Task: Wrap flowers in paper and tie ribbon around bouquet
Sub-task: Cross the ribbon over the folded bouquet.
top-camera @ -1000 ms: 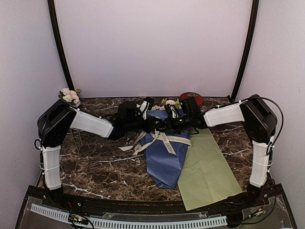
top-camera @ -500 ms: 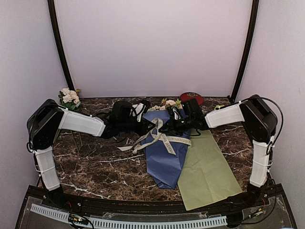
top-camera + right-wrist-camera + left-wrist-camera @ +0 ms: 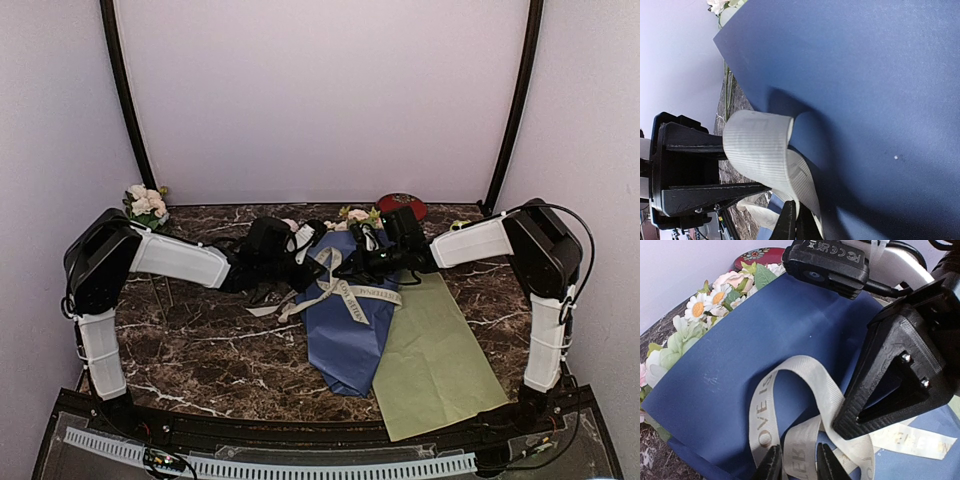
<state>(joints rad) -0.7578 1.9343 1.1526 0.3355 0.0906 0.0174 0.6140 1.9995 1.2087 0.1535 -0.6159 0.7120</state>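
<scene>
plain pale lilac walls all round, dark marble table (image 3: 200,350) underneath. the bouquet (image 3: 350,340) lies about mid-table: navy paper (image 3: 740,355) rolled into a cone with the narrow end pointing at the arm bases, and the flowers (image 3: 705,305) poking out past the paper's far edge.

the ribbon (image 3: 800,390) arches up in a loop over the bouquet's upper half. its loose tails spill off the bouquet's left edge onto the marble, and one lies across toward its right edge.

the right gripper (image 3: 796,225) comes in from the bouquet's right, jaws pressed together on the ribbon just below the loop. the left gripper (image 3: 799,467) comes in from the bouquet's left, with its fingers a bit apart and a lettered strand of ribbon between them. honestly can't tell if they actually bite it or just straddle it. the two grippers are really close over the paper, nearly nose to nose.

a yellow-green sheet (image 3: 435,360) lies flat against the bouquet's right edge and runs to the table's near edge. a broad stretch of marble shows left of the bouquet. there's a red round thing (image 3: 402,205) just behind it by the wall, and a spare bunch of blooms (image 3: 146,202) well off to its left in the back corner.
</scene>
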